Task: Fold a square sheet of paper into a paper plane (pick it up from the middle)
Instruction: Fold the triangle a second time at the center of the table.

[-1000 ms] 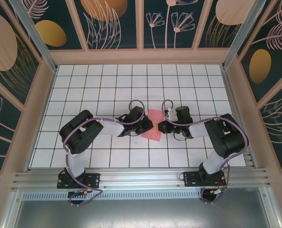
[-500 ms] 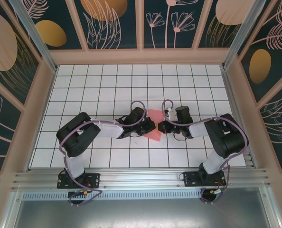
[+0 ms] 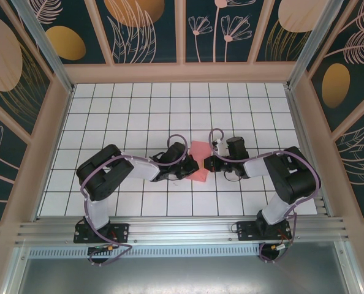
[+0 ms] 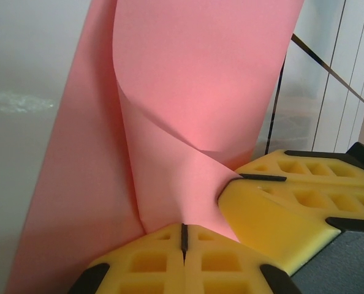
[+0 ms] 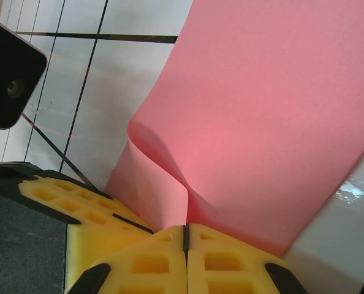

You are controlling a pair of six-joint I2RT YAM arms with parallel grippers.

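Left gripper [image 3: 192,166]: shifted slightly down in the frame; jaws now fully closed on the square sheet of paper [image 3: 200,152].
Sheet: visible pink area narrower at its lower left, with more of it covered by the gripper.

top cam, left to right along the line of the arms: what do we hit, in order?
left arm → left gripper → paper → right gripper → right arm

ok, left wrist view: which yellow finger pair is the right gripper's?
The pair at the right edge is the right gripper, shut on the thin salmon-pink paper sheet; the left gripper's own pair sits bottom centre.
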